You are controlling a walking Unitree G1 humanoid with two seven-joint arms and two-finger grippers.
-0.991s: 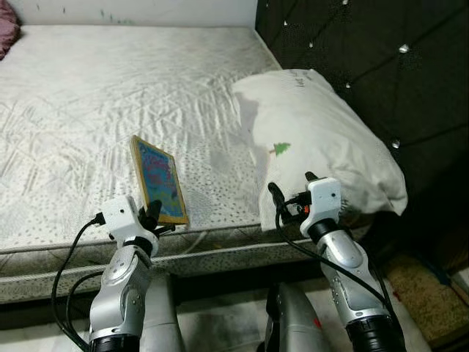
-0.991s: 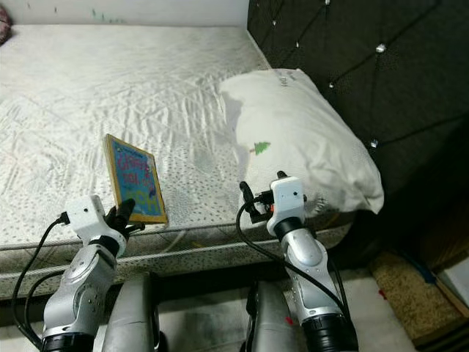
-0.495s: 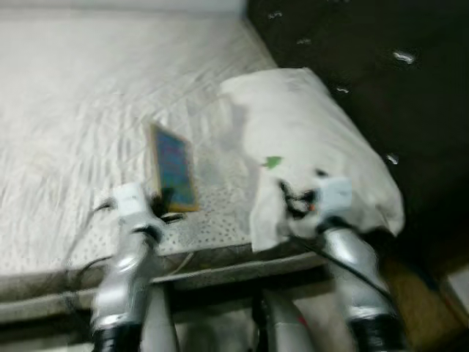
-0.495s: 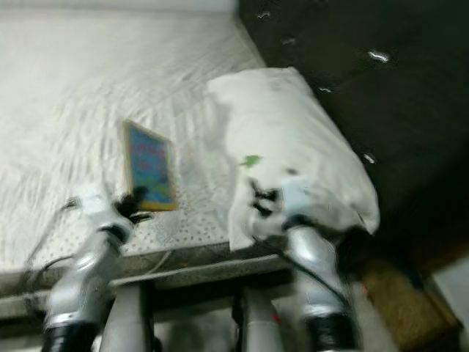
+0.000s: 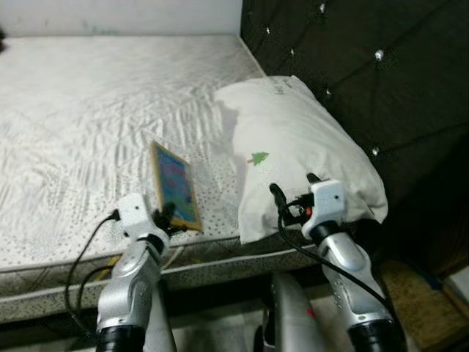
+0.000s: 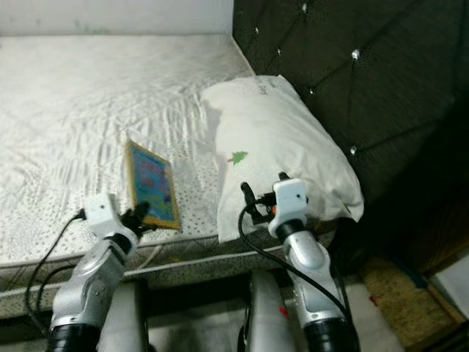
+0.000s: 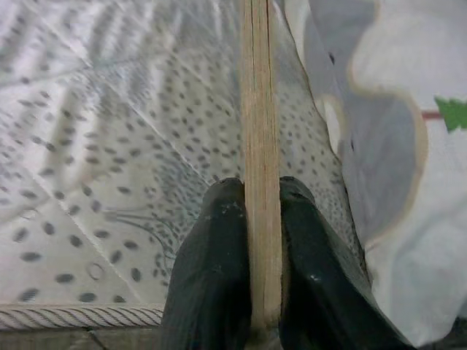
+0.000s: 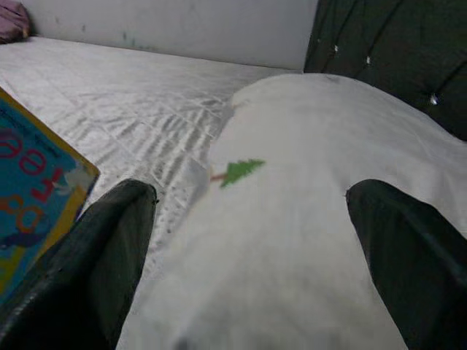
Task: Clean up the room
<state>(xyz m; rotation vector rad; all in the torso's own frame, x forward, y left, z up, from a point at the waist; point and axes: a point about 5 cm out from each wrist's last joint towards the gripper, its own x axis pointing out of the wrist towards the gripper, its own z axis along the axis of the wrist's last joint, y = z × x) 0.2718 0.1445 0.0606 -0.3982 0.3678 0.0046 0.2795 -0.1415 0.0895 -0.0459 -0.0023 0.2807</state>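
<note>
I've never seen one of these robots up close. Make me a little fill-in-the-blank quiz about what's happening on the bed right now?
1. The left end effector is shut on the edge of a thin ____ with a colourful cover.
2. The right end effector is open, its fingers either side of the white ____.
3. A small green ____ is printed on the pillow.
4. The book and pillow lie on a ____.

Missing words: book; pillow; tree; mattress

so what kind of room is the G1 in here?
Most likely a bedroom: a bare quilted mattress, a white pillow on it, and a dark tufted headboard behind. The left pincer is shut on a thin book at the mattress edge.
</note>
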